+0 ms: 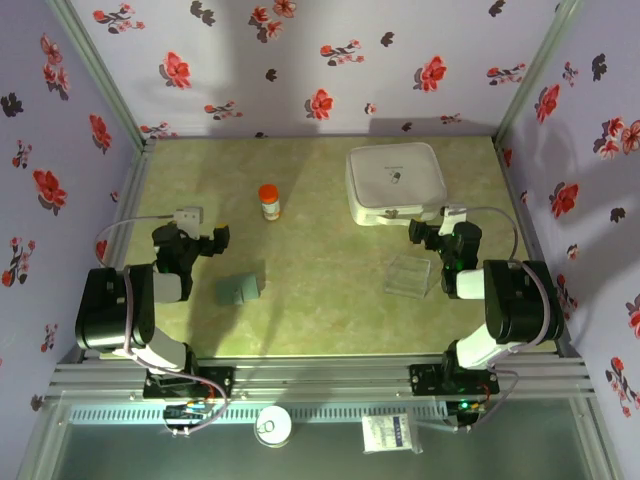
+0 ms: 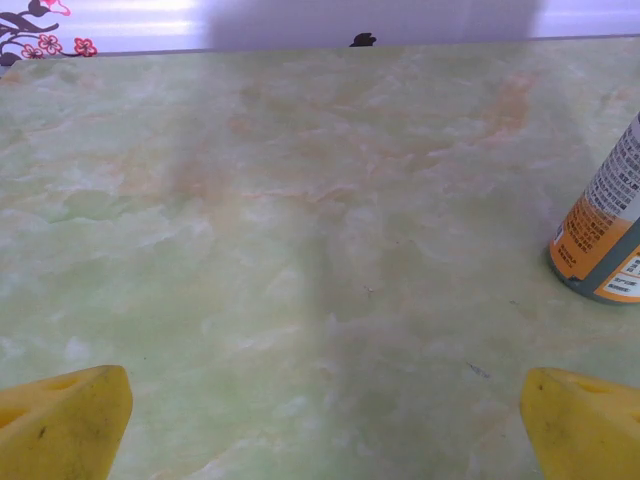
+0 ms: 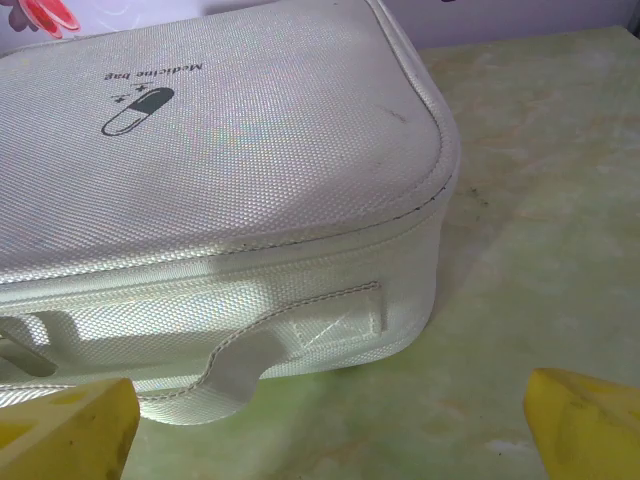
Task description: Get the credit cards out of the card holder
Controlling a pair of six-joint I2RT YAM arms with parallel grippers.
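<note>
While both grippers hover off the job, your target sits on its own: the card holder [image 1: 240,289] lies on the green marbled table [image 1: 320,330]. It's close beside the left gripper [image 1: 205,243], a touch nearer the arm bases and to its right, and well apart from the right gripper [image 1: 425,233].

Left jaws are spread wide and empty. The yellow pads [image 2: 60,425] sit at the bottom corners of the wrist view with bare tabletop between them, and an orange-labelled bottle [image 2: 605,230] stands off to the right. Right jaws are wide and empty too, nosing at the white medicine bag [image 3: 220,150], which is woven fabric with stitched seams and a soft strap handle.

Now the holder itself: small, dull grey-blue, too small from above for you to tell whether it's folded shut or ajar. Reckon on it being light and soft-sided, likely to skate on that smooth top under a one-sided push. So pin one panel with one gripper and work the open edge with the other.

The credit cards are hidden, presumably tucked inside. Expect them thin, stiff and slick, so take each by an exposed edge, not flat. A clear plastic tray [image 1: 408,275] lies near the right gripper.
</note>
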